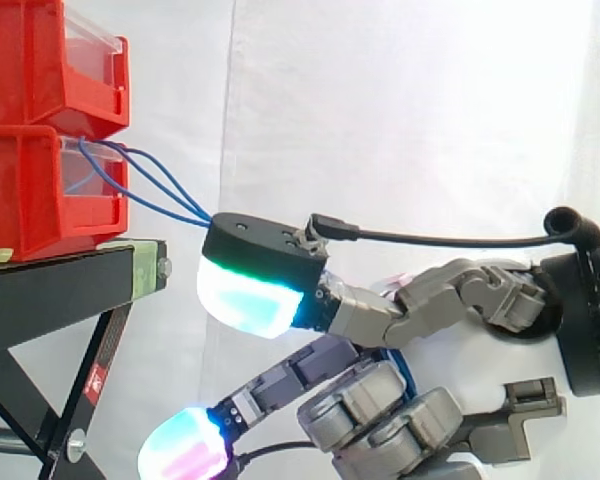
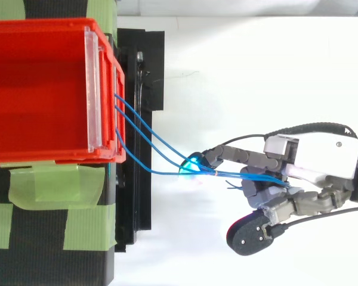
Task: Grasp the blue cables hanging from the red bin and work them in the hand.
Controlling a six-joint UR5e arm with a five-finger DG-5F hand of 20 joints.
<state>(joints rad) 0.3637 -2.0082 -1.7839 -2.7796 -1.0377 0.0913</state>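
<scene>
Lower red bin [image 1: 25,200] sits on the black stand [image 1: 40,290]. The blue cables [image 2: 232,174] leave the bin's front lip and run right of it, slightly downward, into the hand [image 2: 244,157]. They look loose, so I'd say you've still got slack. The hand is clenched on the cables: curled fingers pinch the bundle and strands trail on toward the palm. A glowing pad [image 1: 250,295] marks the entry point, right of the bin. Grasp looks made; working them is next.
</scene>
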